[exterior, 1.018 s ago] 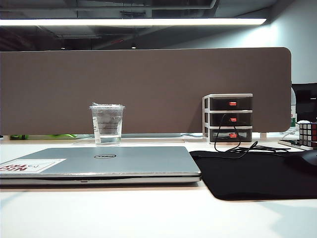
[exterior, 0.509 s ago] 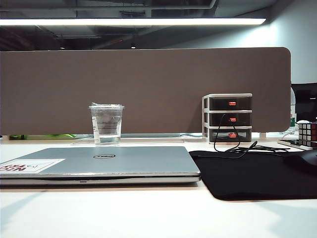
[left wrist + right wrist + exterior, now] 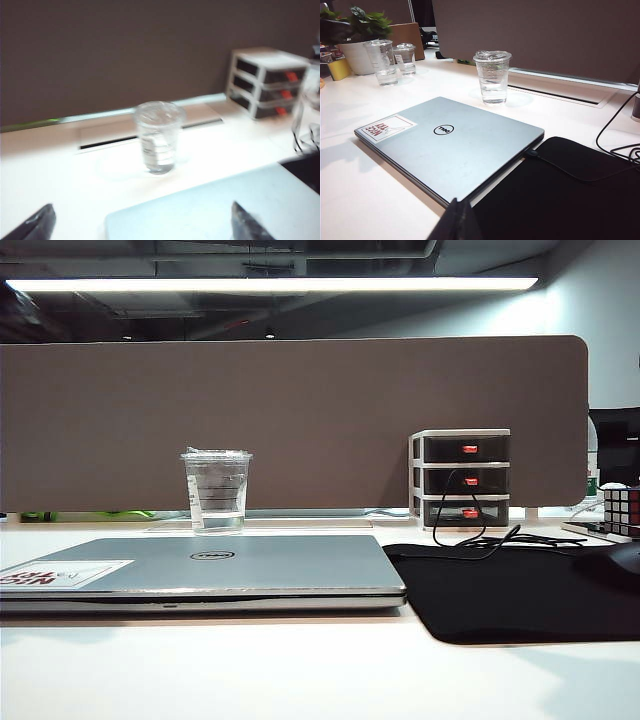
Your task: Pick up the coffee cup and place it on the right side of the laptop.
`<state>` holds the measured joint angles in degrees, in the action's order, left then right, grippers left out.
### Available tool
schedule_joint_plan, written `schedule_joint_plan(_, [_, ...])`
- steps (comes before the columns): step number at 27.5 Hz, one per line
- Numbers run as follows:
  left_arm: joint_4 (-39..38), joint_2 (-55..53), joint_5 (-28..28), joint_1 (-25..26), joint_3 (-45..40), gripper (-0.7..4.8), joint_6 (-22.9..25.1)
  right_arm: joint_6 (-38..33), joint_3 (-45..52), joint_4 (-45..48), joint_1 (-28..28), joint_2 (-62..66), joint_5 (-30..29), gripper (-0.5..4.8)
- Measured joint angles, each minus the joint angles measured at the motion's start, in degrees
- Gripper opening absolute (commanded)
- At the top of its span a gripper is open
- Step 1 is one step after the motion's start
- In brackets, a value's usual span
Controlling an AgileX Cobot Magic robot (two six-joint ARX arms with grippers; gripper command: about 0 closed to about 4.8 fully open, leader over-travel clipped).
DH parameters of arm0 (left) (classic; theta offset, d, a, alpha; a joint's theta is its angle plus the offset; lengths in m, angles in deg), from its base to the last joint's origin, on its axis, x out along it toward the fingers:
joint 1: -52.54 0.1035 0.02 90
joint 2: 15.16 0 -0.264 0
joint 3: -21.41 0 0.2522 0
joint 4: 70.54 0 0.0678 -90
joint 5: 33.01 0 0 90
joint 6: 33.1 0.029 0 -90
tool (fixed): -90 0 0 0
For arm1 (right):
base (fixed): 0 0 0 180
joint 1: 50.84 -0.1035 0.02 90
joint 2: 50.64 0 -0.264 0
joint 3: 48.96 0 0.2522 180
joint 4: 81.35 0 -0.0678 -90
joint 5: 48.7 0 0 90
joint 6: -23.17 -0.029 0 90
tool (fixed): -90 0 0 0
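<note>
Left wrist view | left tool [image 3: 142, 225] wide, unladen | coffee cup [image 3: 158, 136] ahead, apart

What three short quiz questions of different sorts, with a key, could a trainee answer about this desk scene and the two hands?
1. True or false: the clear plastic coffee cup with a flat lid stands on the closed silver Dell laptop.
2. What lies directly to the right of the laptop? A) black mouse mat B) green plant C) white bowl
3. Fill in: the left hand is ____, with its fingers wide apart and nothing between them.

Key
1. False: the cup stands on the white desk behind the laptop.
2. A.
3. Open. The right hand shows only dark closed fingertips near the laptop's front edge.
</note>
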<state>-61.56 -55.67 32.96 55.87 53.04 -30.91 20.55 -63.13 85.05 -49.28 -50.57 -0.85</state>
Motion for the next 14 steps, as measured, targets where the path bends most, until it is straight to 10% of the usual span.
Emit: schedule_joint_plan(14, [9.6,-37.4,-18.1,6.1,20.8,4.79,6.4,0.0,0.0,0.0,0.0,0.0,0.0,-0.01])
